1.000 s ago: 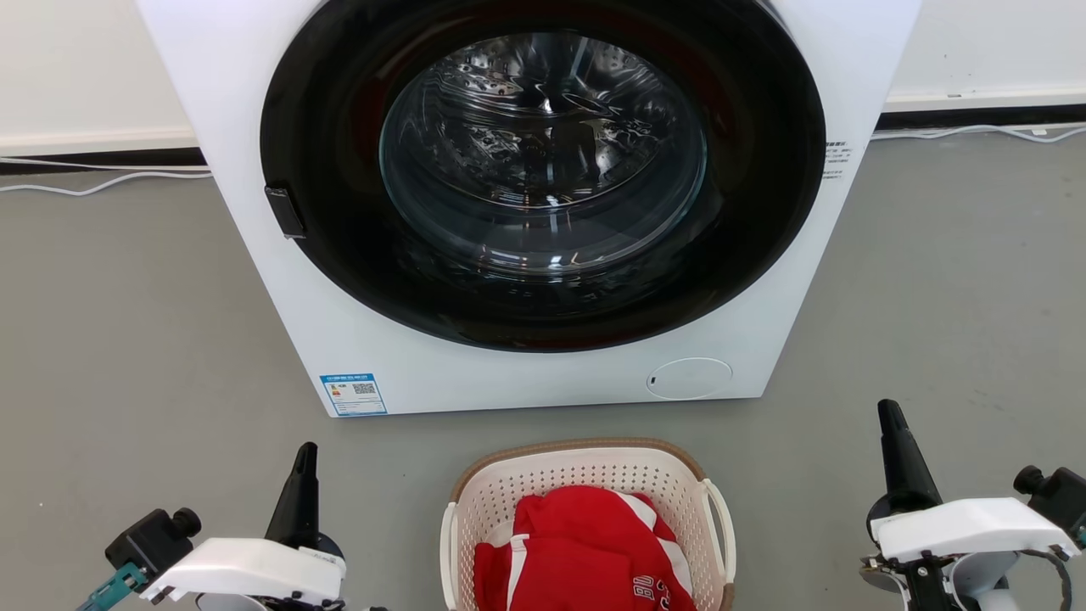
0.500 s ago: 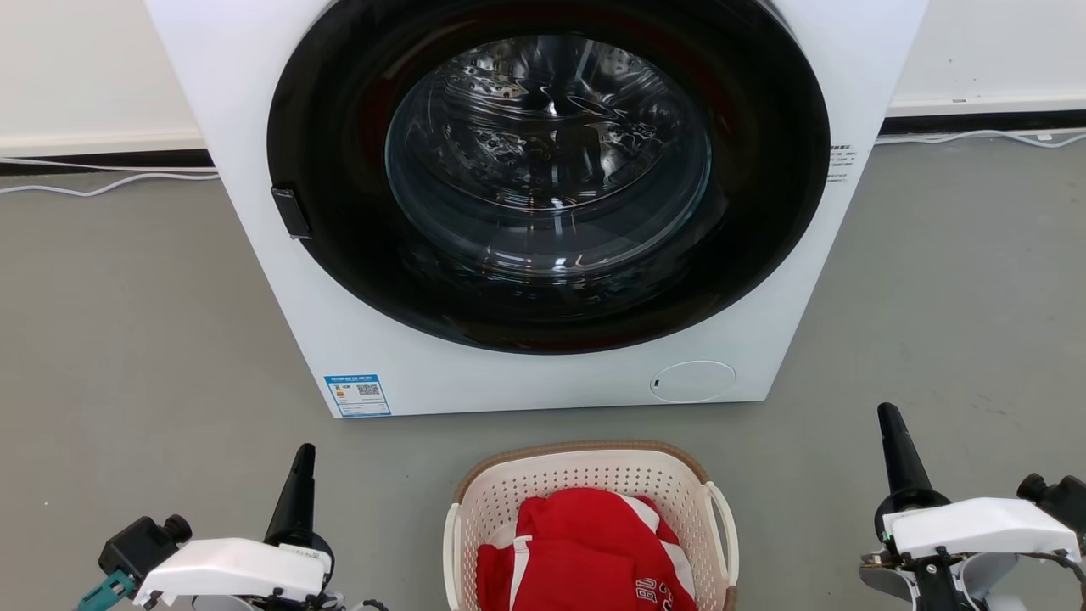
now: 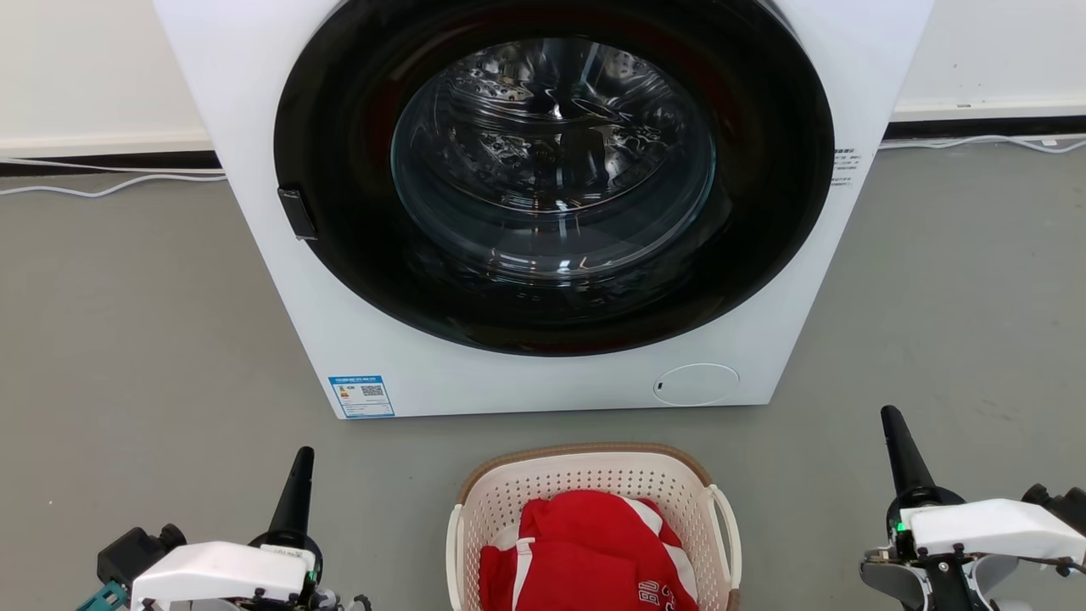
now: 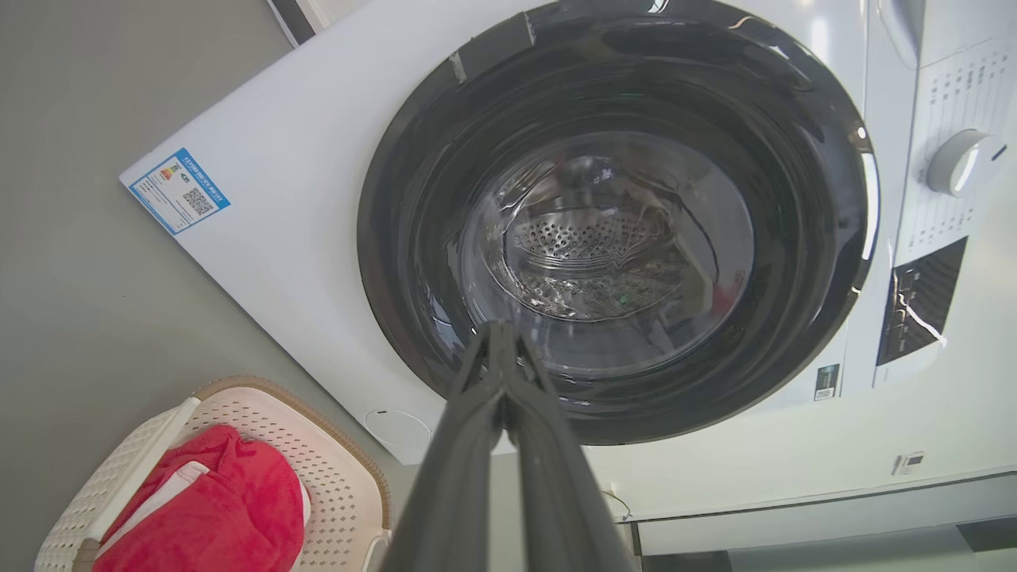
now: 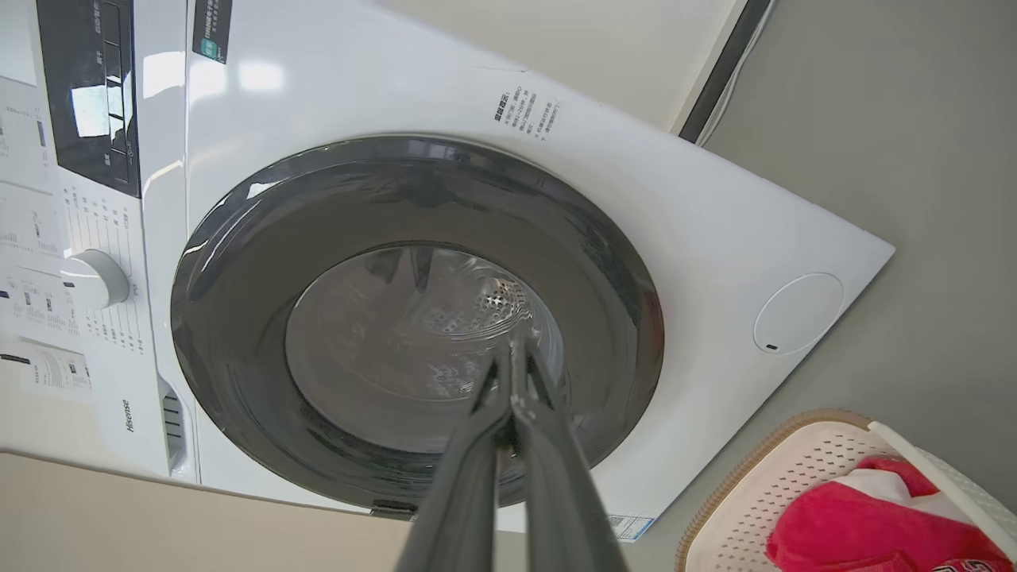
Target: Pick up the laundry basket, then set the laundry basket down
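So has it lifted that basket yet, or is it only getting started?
By the look of it, nothing is done yet. The laundry basket sits on the grey floor in front of the washing machine, with red clothing inside. In hand: the left hand and right hand hang either side of it, both closed, empty and apart from it. Left: grasping the basket, lifting it, setting it down.

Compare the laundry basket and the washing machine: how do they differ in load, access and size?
Load: the laundry basket holds a red garment, while the washing machine has a drum that looks empty through the glass.
Access: the basket is open-topped, while the machine's round door is shut.
Size: the basket is far smaller than the machine.
Shared: both are whitish and stand on the grey floor.
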Motion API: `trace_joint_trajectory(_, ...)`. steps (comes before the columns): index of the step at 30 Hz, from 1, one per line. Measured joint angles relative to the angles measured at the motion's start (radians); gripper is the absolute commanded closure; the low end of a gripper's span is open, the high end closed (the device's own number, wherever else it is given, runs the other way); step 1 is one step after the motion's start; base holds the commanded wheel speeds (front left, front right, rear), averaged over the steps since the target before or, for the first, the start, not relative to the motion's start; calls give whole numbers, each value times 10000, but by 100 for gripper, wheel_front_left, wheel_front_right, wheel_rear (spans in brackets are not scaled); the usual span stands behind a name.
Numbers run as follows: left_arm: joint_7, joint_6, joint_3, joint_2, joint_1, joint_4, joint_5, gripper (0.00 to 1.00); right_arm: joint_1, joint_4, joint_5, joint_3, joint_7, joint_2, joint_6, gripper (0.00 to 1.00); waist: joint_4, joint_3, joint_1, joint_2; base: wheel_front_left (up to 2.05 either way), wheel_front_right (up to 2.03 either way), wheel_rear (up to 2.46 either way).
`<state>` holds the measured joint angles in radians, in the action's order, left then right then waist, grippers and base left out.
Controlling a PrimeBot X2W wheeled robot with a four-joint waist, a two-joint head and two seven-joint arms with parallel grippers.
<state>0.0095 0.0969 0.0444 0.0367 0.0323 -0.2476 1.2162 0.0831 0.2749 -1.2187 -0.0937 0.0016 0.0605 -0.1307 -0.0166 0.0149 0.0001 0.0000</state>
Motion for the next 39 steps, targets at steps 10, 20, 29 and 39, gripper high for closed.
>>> trace_joint_trajectory(10, 270, 15, 111, 2, 59, -59, 1072, 100, 0, -2, -1028, -77, 295, -44, 0, 100, 47, -33, 0, 0, 0, 0, 0)
trace_joint_trajectory(20, 535, 104, 205, 2, 184, -111, 2157, 100, 0, -4, -2102, -257, 604, -71, 0, 100, 95, -68, 0, 0, 0, 0, 0)
trace_joint_trajectory(29, 815, 188, 303, 4, 188, -151, 3103, 100, 0, -8, -3097, -328, 830, -96, 0, 100, 137, -98, 0, 0, 0, 0, 0)
trace_joint_trajectory(39, 1018, 222, 385, 6, 197, -186, 3871, 100, 0, -8, -3835, -380, 1039, -128, 0, 100, 166, -119, 0, 0, 0, 0, 0)
